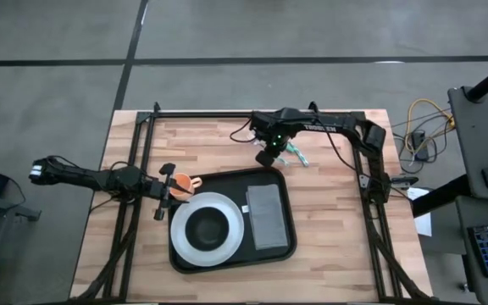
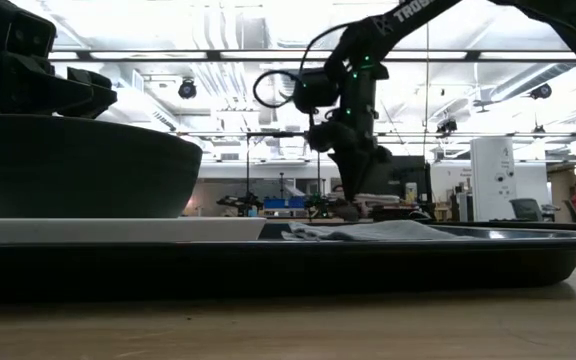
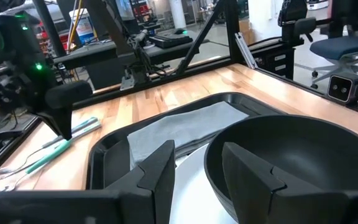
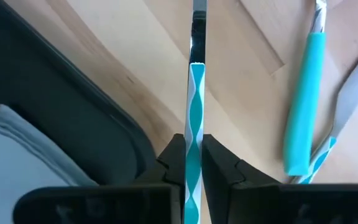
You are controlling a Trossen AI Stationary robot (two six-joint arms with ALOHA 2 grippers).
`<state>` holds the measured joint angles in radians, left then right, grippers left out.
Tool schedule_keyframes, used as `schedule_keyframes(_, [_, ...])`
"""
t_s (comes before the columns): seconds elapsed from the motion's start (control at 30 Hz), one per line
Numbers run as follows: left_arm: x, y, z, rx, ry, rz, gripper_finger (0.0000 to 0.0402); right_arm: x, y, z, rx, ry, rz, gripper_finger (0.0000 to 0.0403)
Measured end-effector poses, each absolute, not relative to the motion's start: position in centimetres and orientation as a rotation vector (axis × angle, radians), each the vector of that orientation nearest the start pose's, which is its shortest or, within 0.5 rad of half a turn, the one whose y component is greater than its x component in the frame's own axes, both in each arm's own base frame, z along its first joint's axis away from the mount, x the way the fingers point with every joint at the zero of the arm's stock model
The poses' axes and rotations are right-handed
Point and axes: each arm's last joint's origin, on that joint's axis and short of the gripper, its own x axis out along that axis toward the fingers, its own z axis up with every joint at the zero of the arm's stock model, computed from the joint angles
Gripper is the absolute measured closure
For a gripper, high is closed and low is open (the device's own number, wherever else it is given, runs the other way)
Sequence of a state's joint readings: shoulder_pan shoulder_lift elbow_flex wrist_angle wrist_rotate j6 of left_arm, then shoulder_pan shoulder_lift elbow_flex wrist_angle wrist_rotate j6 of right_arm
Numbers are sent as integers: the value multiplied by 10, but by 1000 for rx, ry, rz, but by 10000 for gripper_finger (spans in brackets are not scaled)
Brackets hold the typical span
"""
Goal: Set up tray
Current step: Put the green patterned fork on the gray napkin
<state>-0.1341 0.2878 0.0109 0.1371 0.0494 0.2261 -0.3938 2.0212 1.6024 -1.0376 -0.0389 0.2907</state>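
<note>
Two grippers: right gripper (image 4: 192,163) clamped on a teal-striped utensil handle (image 4: 195,106), just beyond the tray (image 1: 287,222) mid-table; left gripper (image 3: 197,165) fingers apart, empty, near the bowl (image 3: 303,158).

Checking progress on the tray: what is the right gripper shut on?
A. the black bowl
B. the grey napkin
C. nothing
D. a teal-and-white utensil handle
D: the right gripper is shut on a thin teal-and-white handle over bare wood beside the tray, with other utensils nearby.
</note>
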Motion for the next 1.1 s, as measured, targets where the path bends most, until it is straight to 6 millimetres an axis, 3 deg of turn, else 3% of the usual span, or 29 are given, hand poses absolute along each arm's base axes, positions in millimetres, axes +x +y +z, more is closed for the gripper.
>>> schedule_keyframes(0.67, [113, -17, 156, 231, 118, -198, 285, 387, -73, 206, 775, 1321, -678, 385])
schedule_keyframes(1.1, [113, -17, 156, 231, 119, -198, 285, 394, -39, 206, 899, 1251, -796, 385])
